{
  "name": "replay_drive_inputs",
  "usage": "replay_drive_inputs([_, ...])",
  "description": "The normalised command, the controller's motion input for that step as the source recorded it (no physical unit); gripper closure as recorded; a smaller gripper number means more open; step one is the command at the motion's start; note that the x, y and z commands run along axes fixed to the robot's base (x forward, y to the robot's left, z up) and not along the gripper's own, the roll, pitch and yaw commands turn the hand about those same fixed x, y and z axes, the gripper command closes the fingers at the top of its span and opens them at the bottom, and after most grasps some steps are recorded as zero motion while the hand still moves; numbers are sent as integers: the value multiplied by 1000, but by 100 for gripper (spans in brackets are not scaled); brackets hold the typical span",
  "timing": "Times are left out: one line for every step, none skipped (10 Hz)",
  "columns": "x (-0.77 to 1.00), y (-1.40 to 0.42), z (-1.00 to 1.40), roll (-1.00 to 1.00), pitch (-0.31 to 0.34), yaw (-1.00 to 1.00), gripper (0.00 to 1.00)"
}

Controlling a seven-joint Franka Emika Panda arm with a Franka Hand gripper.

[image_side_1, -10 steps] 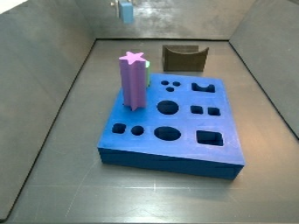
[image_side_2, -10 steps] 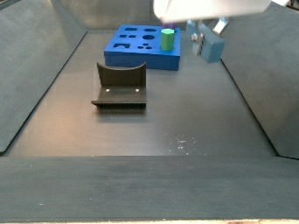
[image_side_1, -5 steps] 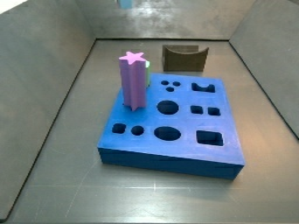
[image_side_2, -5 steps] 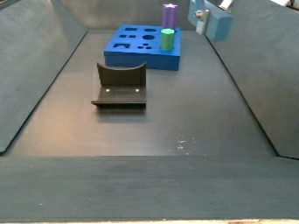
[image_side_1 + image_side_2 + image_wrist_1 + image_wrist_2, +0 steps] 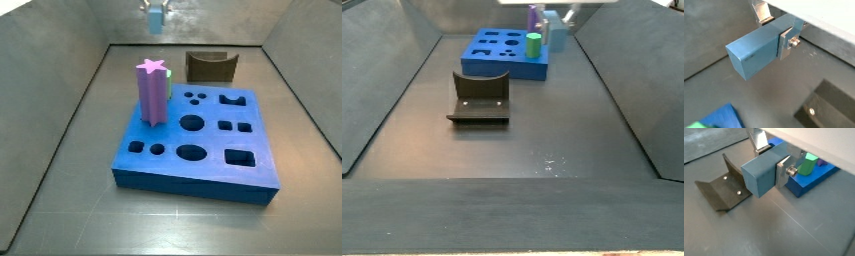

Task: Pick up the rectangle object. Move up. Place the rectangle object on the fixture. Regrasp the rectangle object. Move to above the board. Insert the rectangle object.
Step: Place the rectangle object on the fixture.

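My gripper (image 5: pixel 771 159) is clamped on the rectangle object (image 5: pixel 763 174), its silver finger plates pressed against opposite faces of the light-blue bar in both wrist views (image 5: pixel 756 50). One finger (image 5: pixel 785 43) lies flat on the near face; the other finger (image 5: pixel 762 11) shows behind the bar. The bar is held clear of the floor, high in the enclosure. In a side view it hangs near the top edge (image 5: pixel 155 17), well above the fixture (image 5: pixel 211 67) and the board (image 5: pixel 201 138). The fixture (image 5: pixel 723 190) sits below and beside the bar, apart from it. The purple prism (image 5: pixel 152 92) stands upright in the board. A green cylinder (image 5: pixel 535 44) stands on the board too.
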Motion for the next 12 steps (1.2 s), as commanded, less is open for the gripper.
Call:
replay_drive_inputs([1000,-229,-197,91,72,-124,100])
replay_drive_inputs([1000,-192,-174,88,66,-61,100])
replay_drive_inputs([1000,-173,-160,90,64,-38,100])
replay_drive_inputs([1000,-129,-128,93,73,-1,100])
replay_drive_inputs([1000,-110,-112,95,78,9,100])
replay_drive_inputs([812,-60,-61,100,102,18,100])
replay_drive_inputs([737,-47,-48,102,117,20,100])
replay_drive_inputs([593,-30,-29,104,150,24,100])
replay_drive_inputs([903,1000,634,-1000,21,53,100])
replay_drive_inputs([793,1000,632,-1000,42,43,100])
replay_drive_inputs([787,1000,601,-1000,54,30,100])
replay_drive_inputs([709,927,428,-1000,71,17,100])
